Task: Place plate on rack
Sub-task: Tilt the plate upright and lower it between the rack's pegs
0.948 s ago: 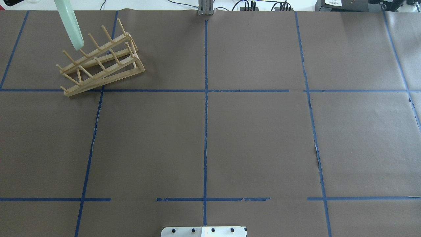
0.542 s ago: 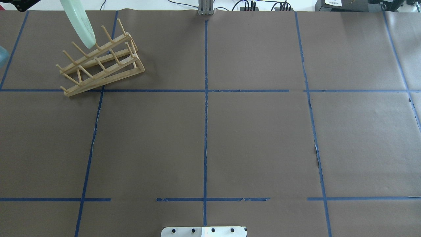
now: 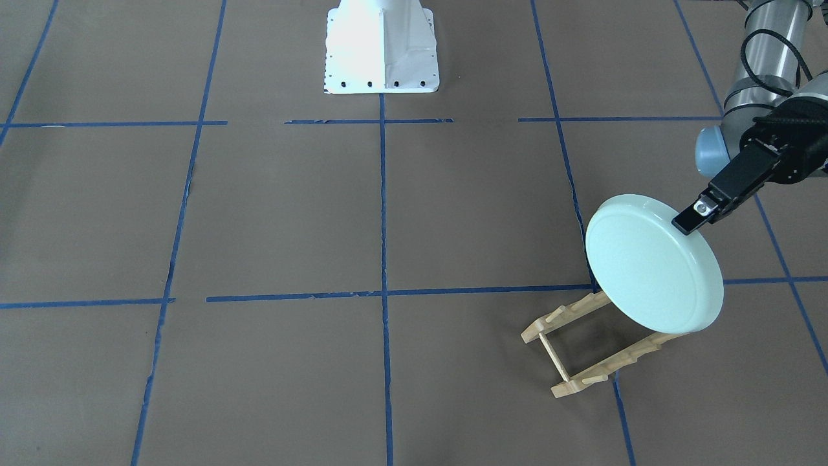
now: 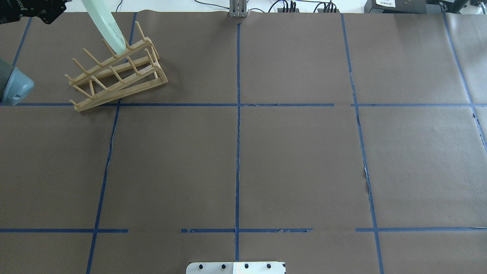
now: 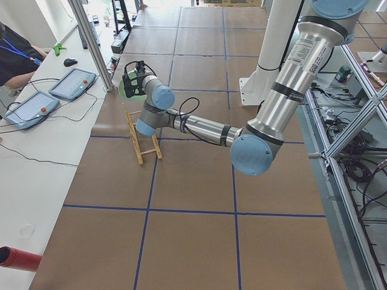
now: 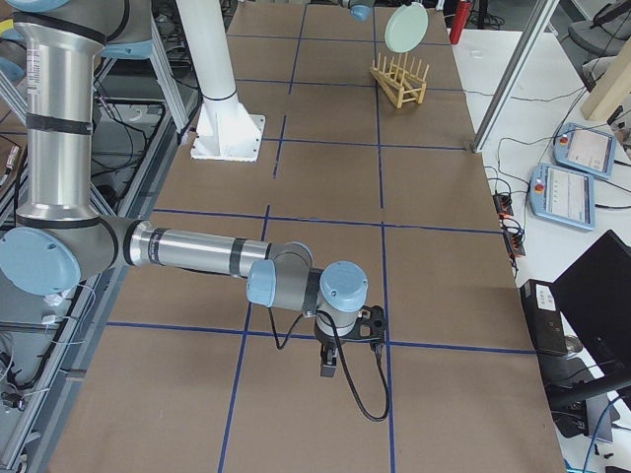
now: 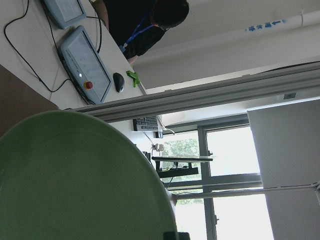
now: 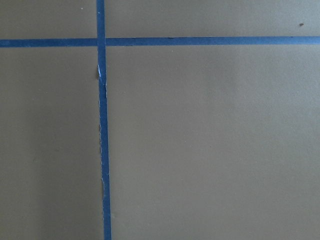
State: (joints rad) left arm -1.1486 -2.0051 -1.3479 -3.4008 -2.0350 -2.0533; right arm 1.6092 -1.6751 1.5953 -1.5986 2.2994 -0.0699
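Observation:
My left gripper (image 3: 693,219) is shut on the rim of the pale mint-green plate (image 3: 650,265) and holds it tilted, nearly on edge. The plate's lower edge hangs over the pegs at one end of the wooden rack (image 3: 582,353). I cannot tell whether they touch. In the overhead view the plate (image 4: 104,24) shows edge-on above the far rail of the rack (image 4: 118,74). The plate fills the lower left of the left wrist view (image 7: 75,180). My right gripper (image 6: 330,367) hovers low over the table far from the rack. I cannot tell whether it is open or shut.
The table is covered in brown paper (image 4: 296,163) with blue tape lines. The robot's white base (image 3: 380,48) stands at mid-table. An operator and control tablets (image 5: 74,83) are beyond the table edge close behind the rack.
The plate has moved a little down and to the right over the rack. The left arm's wrist and more of its gripper have come into the overhead view.

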